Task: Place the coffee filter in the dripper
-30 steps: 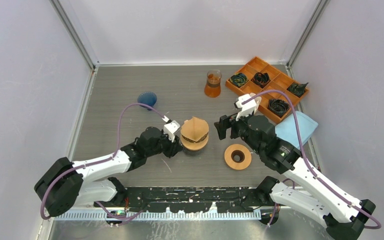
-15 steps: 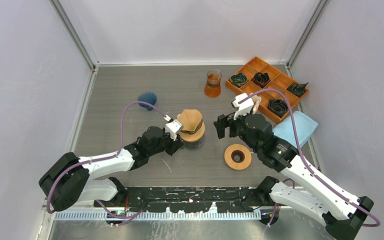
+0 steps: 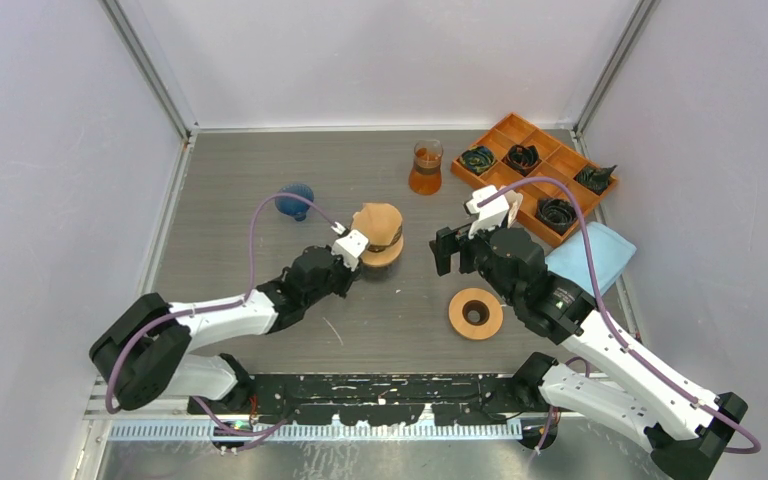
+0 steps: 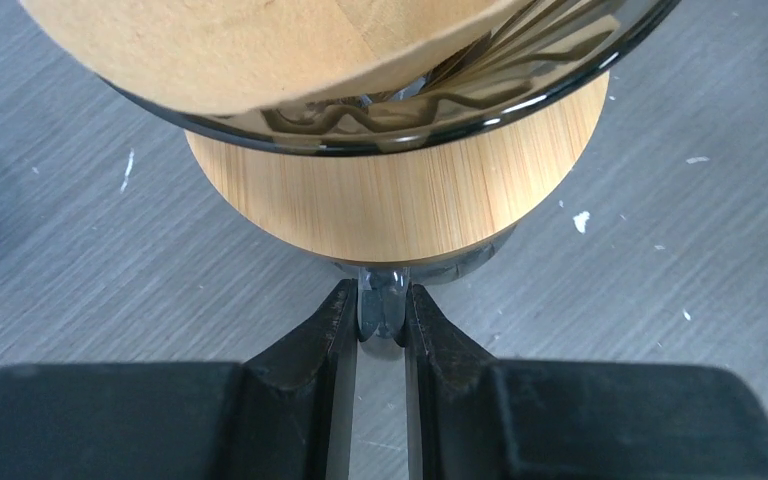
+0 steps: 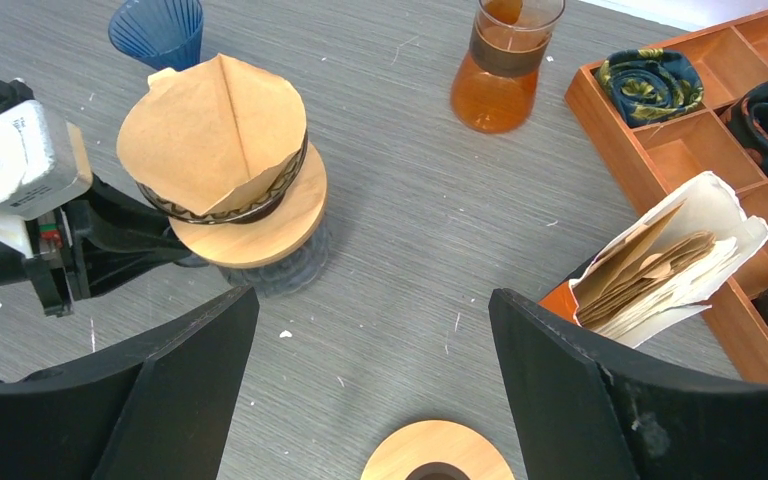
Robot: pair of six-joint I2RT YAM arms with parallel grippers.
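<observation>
amber carafe [image 3: 426, 168] beside wooden tray [image 3: 511, 130]

Brown paper filter [image 5: 215, 135], folded to a cone, seated point-down in glass dripper [image 5: 260, 236] with round wooden collar, rising well past the rim. Standing near the middle of the table [image 3: 250, 165], clear of every edge.

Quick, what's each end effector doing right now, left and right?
Left end effector: closed on the handle of the dripper, which has the coffee filter in it.
Right end effector: open, holding nothing.
</observation>
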